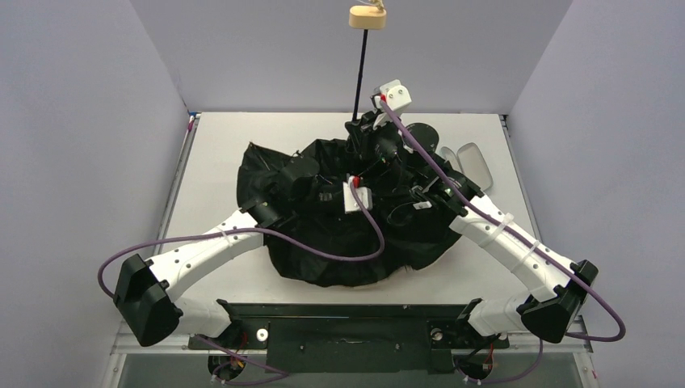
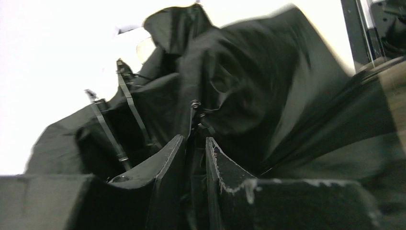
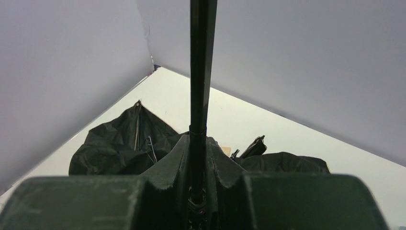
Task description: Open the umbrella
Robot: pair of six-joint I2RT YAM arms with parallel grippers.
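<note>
The white table point(image 1: 212, 153) before me carries the umbrella point(image 1: 339, 234), canopy slumped with its black lining up, and a pale case point(image 1: 475, 166) just beside it.

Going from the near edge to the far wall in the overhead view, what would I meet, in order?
Black mounting bar → umbrella canopy → right gripper clamped on the shaft → handle knob.

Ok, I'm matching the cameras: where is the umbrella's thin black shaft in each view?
Top external: thin black umbrella shaft rises at upper centre, under the beige handle knob.
Left wrist: not identifiable.
Right wrist: vertical at centre.
Shared landmark: crumpled black canopy fabric.
</note>
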